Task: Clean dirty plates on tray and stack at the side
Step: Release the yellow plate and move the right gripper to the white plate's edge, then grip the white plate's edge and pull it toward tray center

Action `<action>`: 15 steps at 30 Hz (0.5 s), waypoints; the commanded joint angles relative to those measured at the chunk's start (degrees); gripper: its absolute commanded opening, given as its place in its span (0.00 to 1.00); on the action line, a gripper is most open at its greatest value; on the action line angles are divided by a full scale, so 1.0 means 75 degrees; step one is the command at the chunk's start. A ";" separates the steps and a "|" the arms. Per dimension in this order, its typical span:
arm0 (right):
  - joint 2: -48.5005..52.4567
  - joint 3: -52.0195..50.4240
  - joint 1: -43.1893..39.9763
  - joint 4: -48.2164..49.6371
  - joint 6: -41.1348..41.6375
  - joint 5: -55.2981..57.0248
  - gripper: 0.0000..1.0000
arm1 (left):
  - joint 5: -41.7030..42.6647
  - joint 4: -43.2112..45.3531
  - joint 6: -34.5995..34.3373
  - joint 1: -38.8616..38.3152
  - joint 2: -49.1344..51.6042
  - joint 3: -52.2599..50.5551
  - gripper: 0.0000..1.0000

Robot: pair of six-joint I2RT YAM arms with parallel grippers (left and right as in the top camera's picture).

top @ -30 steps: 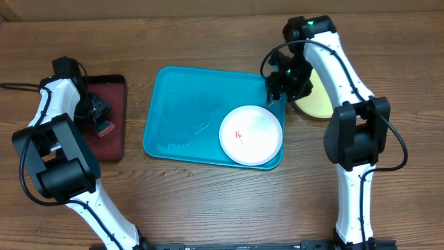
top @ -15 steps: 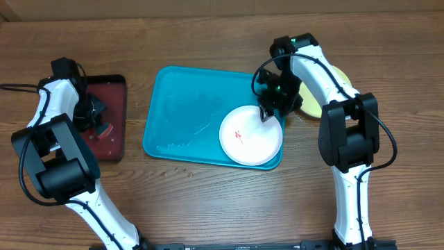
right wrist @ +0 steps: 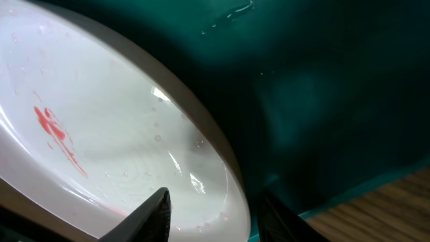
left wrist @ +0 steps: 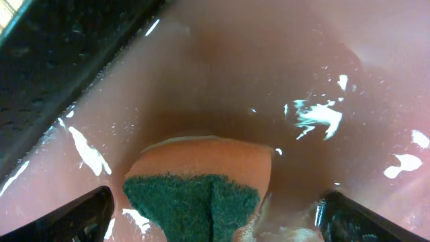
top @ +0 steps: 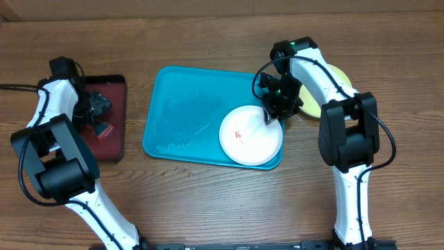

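Brown wood-grain table (top: 208, 208) fills the overhead view, with only a pale strip showing past its far edge. The turquoise tray (top: 187, 104) lies in the middle. 1 white plate (top: 253, 146) sits in the tray's corner directly under the right gripper (top: 272, 114), whose fingertips meet the plate's rim. A red smear (top: 239, 135) marks the plate's centre, off the fingers' inner side. On the fingers' other side, off the tray and on bare wood, a yellow-green plate (top: 313, 105) lies partly hidden by the arm. Well apart, the left gripper (top: 99, 111) hangs over a dark red tray (top: 114, 90).

In the left wrist view the tray floor is wet and glinting, and its black rim (left wrist: 60, 60) runs beyond the fingertips. The 2 fingers (left wrist: 74, 215) stand wide apart at the bottom corners. An orange sponge with a green scouring face (left wrist: 201, 168) lies between them, with a gap on each side, so nothing is gripped.

In the right wrist view the fingers (right wrist: 153, 212) are partly apart and straddle the white plate's rim: 1 over its wet bowl, 1 outside over the turquoise floor. Space shows between them and the rim, so no clamp is seen. The smear lies ahead of the inner finger. A sliver of wood shows beside the outer finger.
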 commanded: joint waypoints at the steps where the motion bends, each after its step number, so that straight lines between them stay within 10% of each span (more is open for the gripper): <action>1: -0.0332 -0.0044 0.0076 -0.0023 0.0047 0.0017 0.37 | -0.0073 0.0012 0.0041 0.0052 -0.0143 0.0058 0.98; 15: -0.0332 -0.0052 0.0140 0.0356 0.1017 0.0335 0.22 | -0.0035 -0.0055 0.0041 0.0041 -0.0143 0.0058 0.99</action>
